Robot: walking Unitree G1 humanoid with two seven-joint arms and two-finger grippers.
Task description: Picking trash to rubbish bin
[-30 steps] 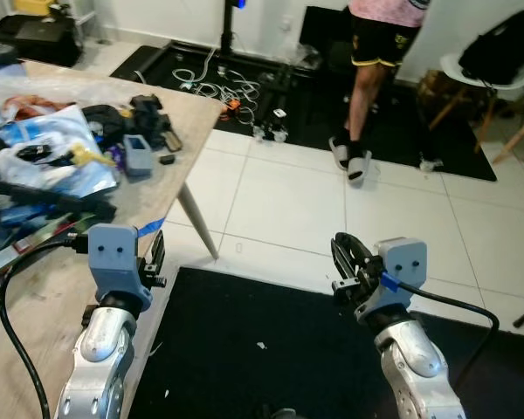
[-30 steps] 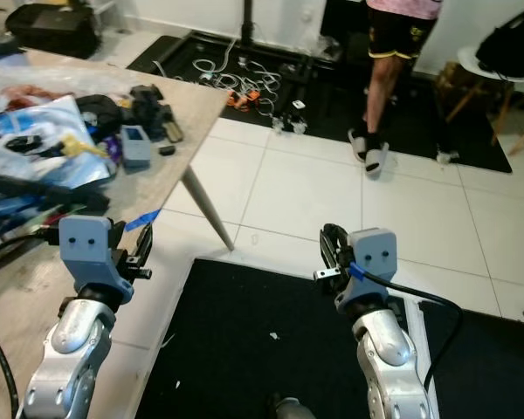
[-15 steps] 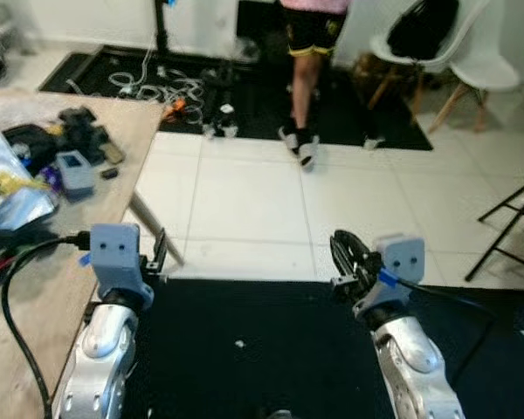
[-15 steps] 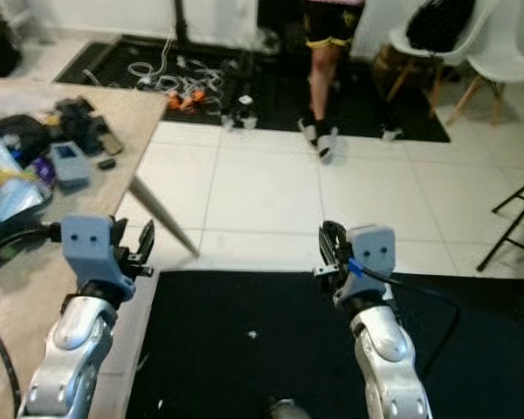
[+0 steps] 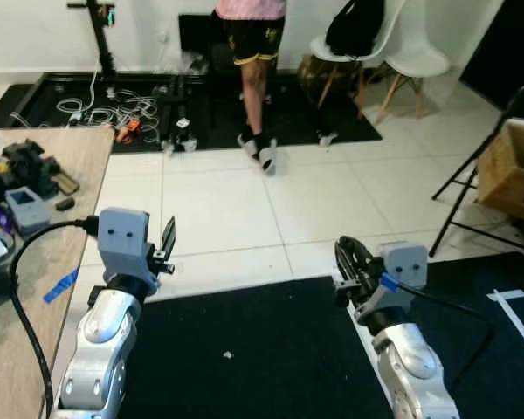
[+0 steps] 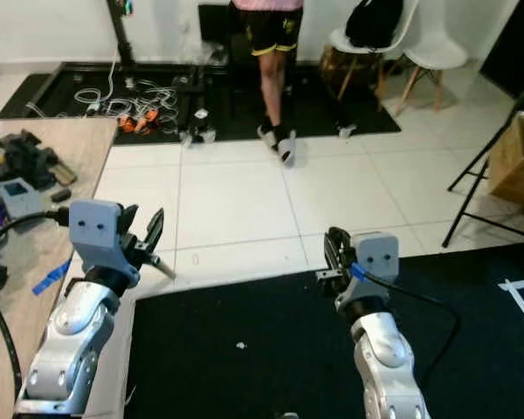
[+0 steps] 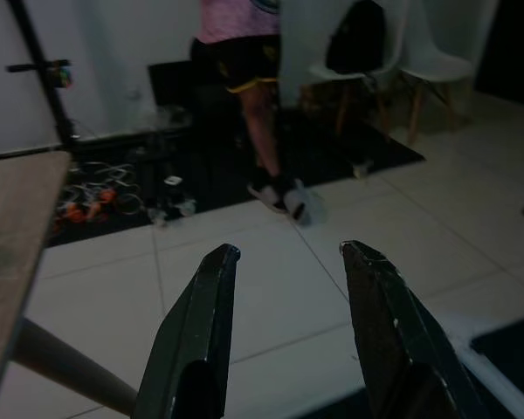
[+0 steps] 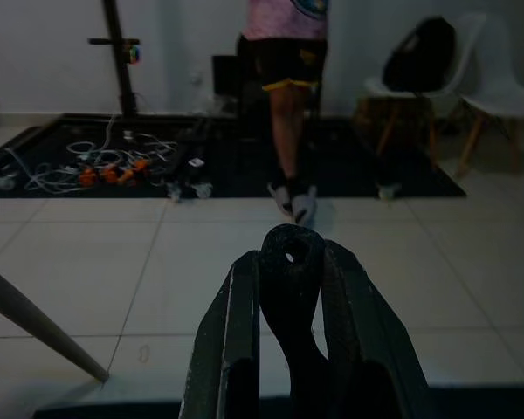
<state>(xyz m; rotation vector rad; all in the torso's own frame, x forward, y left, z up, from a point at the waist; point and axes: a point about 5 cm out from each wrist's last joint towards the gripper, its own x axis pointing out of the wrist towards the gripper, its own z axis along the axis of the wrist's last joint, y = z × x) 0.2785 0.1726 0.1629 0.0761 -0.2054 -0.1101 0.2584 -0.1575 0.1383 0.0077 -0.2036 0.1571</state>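
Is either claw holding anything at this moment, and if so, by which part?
The right claw is shut on a small black curved object, pinched on both sides with its rounded holed end poking out past the fingertips. The left claw is open and empty.

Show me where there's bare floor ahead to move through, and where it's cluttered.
Bare white tiles run between the black mat underfoot and the person ahead. The wooden table on the left is crowded with gear. Tangled cables cover the far left; chairs and a cardboard box line the right.
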